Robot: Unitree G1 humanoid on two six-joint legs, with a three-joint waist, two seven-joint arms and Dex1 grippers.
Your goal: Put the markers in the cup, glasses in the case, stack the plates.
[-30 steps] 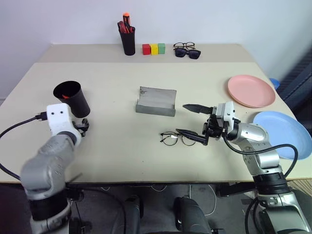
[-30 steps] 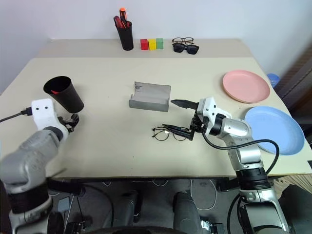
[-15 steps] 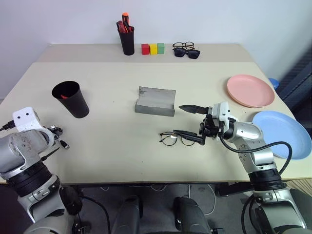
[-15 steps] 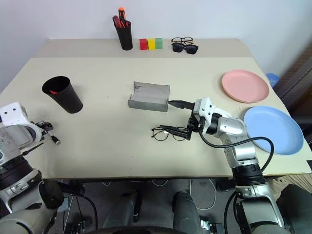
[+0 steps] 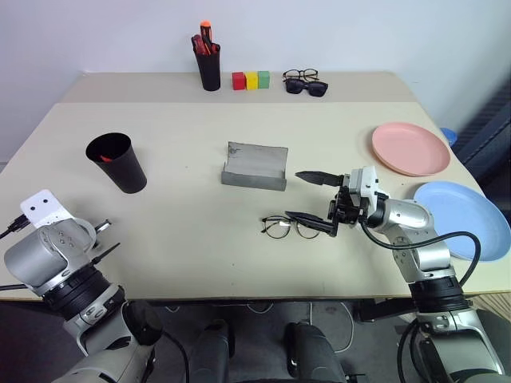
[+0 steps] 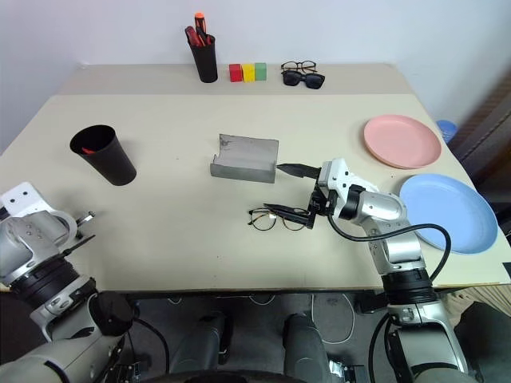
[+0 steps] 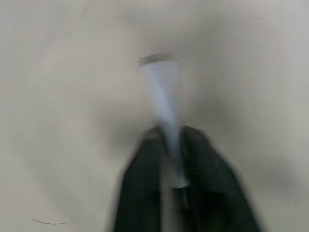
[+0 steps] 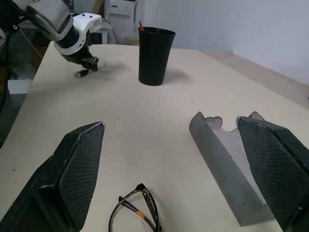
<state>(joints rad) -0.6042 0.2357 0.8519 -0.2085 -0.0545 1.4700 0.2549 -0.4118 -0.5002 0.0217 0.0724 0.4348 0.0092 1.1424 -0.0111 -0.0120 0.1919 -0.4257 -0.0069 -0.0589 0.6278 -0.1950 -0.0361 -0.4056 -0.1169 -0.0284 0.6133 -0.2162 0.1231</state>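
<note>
Glasses (image 5: 291, 227) are lying between my wide-open right gripper (image 5: 310, 196) fingers, uncaught; my left gripper (image 5: 102, 239) has just closed empty, leaving the cup (image 5: 118, 162).

Beige desk (image 5: 184, 231), with a seam running across its far part. On it: a black cup (image 5: 117, 162) standing upright at the left; an open grey case (image 5: 255, 167) near the middle; clear-lensed glasses (image 5: 283, 227) lying flat just in front of the case. At the right, a pink plate (image 5: 410, 148) and a blue plate (image 5: 461, 218), apart, the blue one nearer. Along the far edge: a slim black pen holder (image 5: 211, 68), three coloured blocks (image 5: 251, 80), and a pair of spectacles beside dark sunglasses (image 5: 306, 87).
</note>
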